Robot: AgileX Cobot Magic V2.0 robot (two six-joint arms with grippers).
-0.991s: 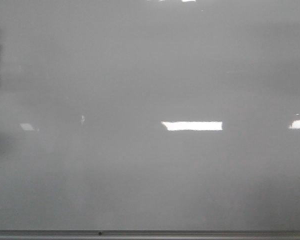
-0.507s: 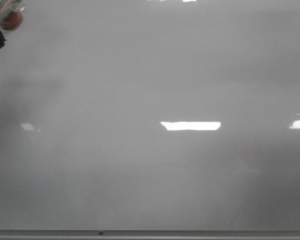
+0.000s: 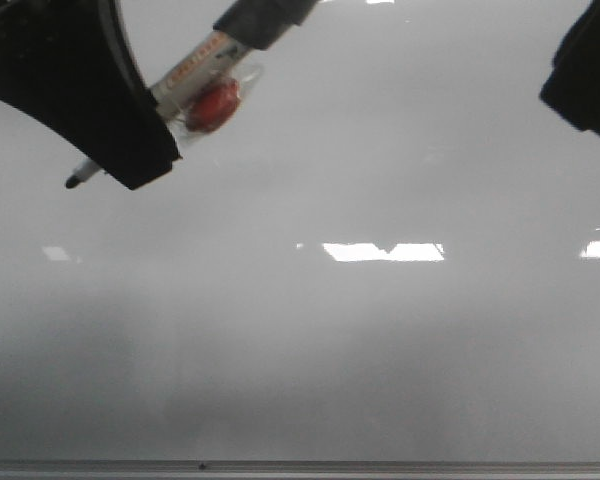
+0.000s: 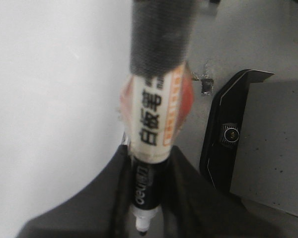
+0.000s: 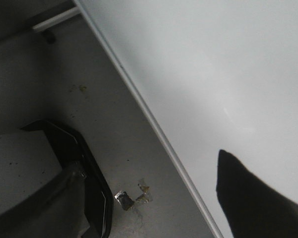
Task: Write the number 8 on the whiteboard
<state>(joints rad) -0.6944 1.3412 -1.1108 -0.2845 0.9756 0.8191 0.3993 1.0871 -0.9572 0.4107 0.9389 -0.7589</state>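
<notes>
From the front, the whiteboard [image 3: 380,340] fills the frame, glossy pale grey with bright bar reflections across its middle and a thin grey rim [image 3: 380,466] along the bottom; no stroke shows on it. My left gripper [image 3: 85,85] is the dark mass at upper left, clamped on a marker [image 3: 195,75] that slants from upper right down to lower left, its black tip [image 3: 72,182] poking out below my fingers and pointing toward the board's left side. A red blob in clear tape clings to the barrel. My right gripper [image 3: 588,72] shows only as a dark shape at the upper right corner; it is open. The whole lower and middle board lies free. In the left wrist view, the marker [image 4: 156,124] runs lengthwise between my fingers [image 4: 193,198], white label with black characters, black foam over its rear, tip at the frame's bottom; the board [image 4: 54,99] lies alongside. In the right wrist view, the board [image 5: 213,74] meets the grey floor at its rim [image 5: 154,124], one dark fingertip [image 5: 248,198] over the board.
</notes>
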